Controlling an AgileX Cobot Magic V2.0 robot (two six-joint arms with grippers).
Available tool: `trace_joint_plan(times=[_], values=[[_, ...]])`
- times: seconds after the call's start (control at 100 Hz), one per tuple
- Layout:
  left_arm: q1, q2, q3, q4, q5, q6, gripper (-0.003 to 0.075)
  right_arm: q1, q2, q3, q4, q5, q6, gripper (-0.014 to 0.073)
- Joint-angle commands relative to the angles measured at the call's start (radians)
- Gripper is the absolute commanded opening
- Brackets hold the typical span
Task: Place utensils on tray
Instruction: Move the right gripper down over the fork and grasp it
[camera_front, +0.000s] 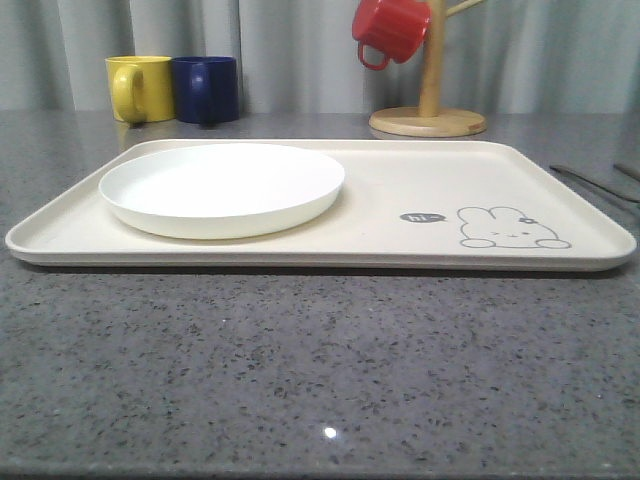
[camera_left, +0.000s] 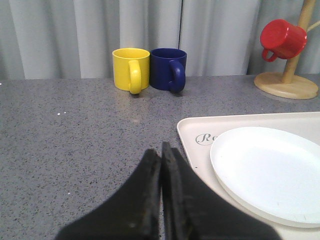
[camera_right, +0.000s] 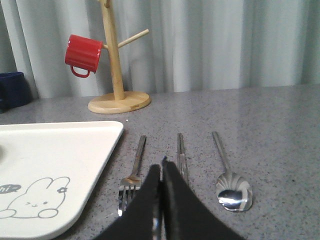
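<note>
Right claw (camera_right: 161, 172), pressed together, hovers over knife (camera_right: 181, 152) between fork (camera_right: 134, 172) and spoon (camera_right: 229, 175).

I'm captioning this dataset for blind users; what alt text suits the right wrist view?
A fork, knife and spoon lie side by side on a grey countertop, beside a cream tray. The closed right end effector points at them; behind stands a mug tree holding a red mug.

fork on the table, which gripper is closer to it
Right. The right gripper hovers shut just beside the fork, which lies off the tray. The left gripper sits past the tray's opposite end, by the plate.
</note>
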Motion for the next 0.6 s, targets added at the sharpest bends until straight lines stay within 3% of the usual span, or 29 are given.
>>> trace_joint_plan(times=[0.0,0.2,0.37,0.59], values=[[0.002,0.001,-0.029,-0.003,-0.084,-0.008,-0.0018,-0.003,-0.021,-0.018,-0.004,-0.127,-0.008,-0.0069],[0.002,0.001,-0.029,-0.003,-0.084,-0.008,-0.0018,-0.003,-0.013,-0.085,-0.004,-0.098,-0.008,-0.0069],[0.002,0.001,-0.029,-0.003,-0.084,-0.008,-0.0018,-0.003,0.078,-0.264,-0.001,0.176,-0.008,-0.0069],[0.002,0.001,-0.029,-0.003,-0.084,-0.008,-0.0018,-0.003,0.342,-0.555,0.001,0.491,-0.008,-0.0069]])
